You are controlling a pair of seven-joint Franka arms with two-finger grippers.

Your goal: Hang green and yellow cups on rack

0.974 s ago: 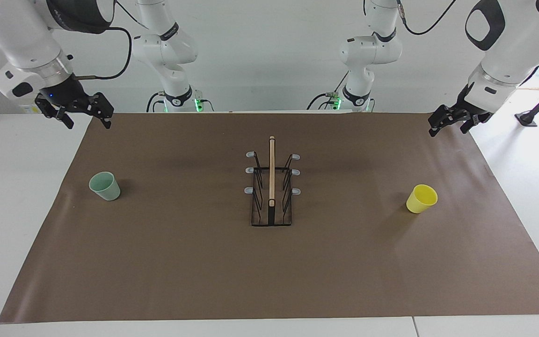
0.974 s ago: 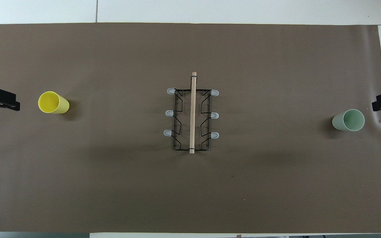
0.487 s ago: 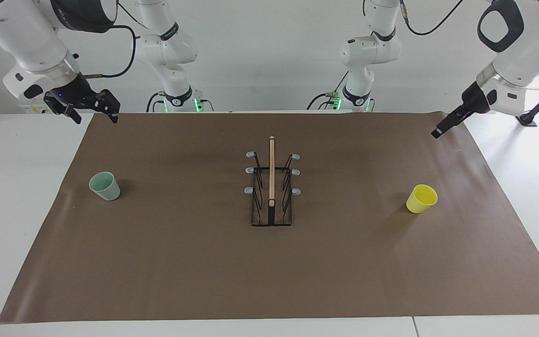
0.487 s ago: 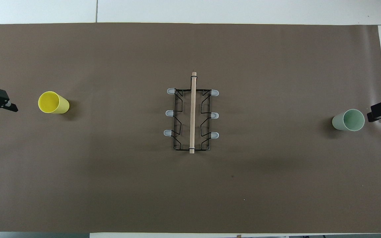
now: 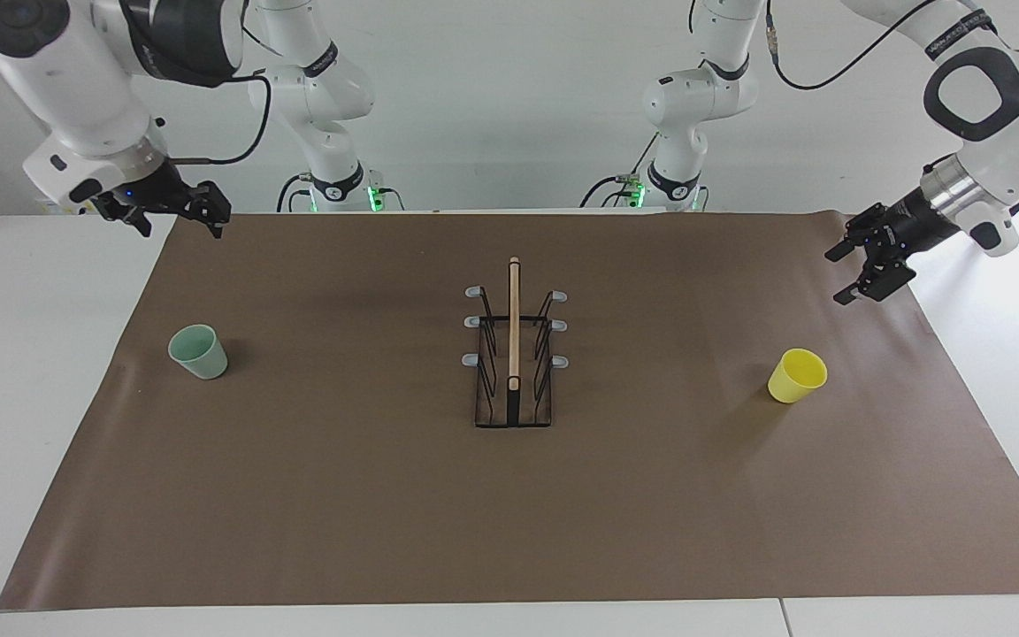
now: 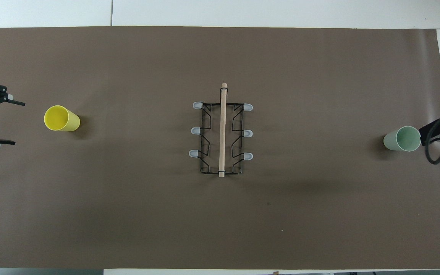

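l tool open, empty (over mat edge) | r tool open, empty | green cup, yellow cup upright, off rack

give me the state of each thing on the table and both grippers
green cup: upright on the mat, mouth up, at the right arm's end, not hung
yellow cup: on the mat, upright, mouth up, at the left arm's end, not hung
rack: standing mid-table, all six prongs bare
left gripper: open, empty, in the air near the yellow cup
right gripper: open, empty, raised at the mat's edge
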